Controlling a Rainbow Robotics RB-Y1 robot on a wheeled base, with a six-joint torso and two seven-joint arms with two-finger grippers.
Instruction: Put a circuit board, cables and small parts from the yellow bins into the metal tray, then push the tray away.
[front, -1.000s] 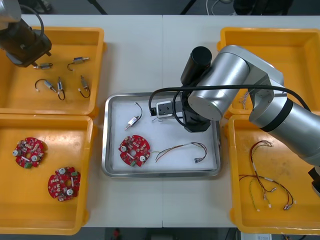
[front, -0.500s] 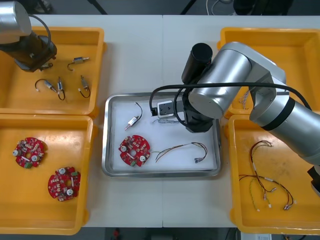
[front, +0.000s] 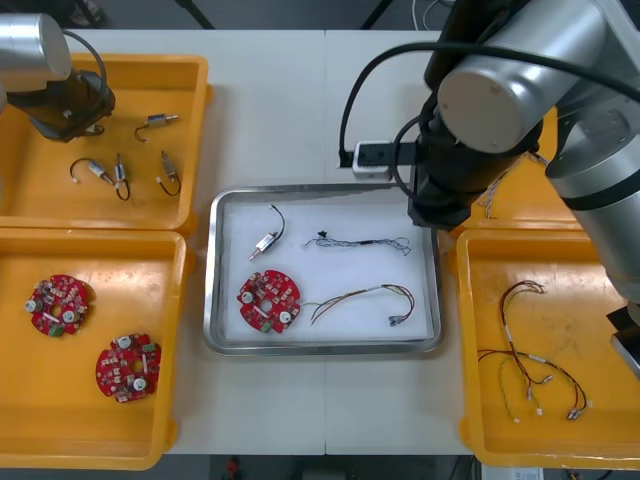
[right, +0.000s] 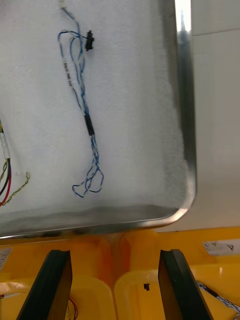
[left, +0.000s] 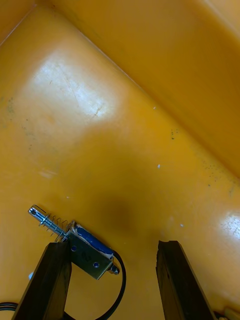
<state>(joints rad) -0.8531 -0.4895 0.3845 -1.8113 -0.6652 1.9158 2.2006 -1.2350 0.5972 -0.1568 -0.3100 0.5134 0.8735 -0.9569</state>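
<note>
The metal tray (front: 212, 270) is white inside. In it lie a red circuit board (front: 268, 301), a small metal part (front: 266, 241) with a black lead, a red and yellow cable (front: 360, 298) and a blue and white cable (front: 362, 241). My right arm (front: 490, 110) hangs high over the tray's far right corner. The right gripper (right: 114, 257) is open and holds nothing, just past the tray rim (right: 186, 125), with the blue and white cable (right: 85, 115) lying flat beyond it. My left gripper (left: 112, 247) is open low inside the far left bin. A small metal part (left: 82, 247) lies by one finger.
The far left bin (front: 190, 120) holds several small metal parts (front: 118, 175). Two circuit boards (front: 60, 305) (front: 127, 367) lie in the near left bin. The near right bin (front: 465, 400) holds red and yellow cables (front: 530, 370). My right arm covers much of the far right bin (front: 455, 75).
My right gripper has opened and left the blue and white cable in the tray. The right arm has risen and drawn back toward the right bins. The left arm has barely shifted.
</note>
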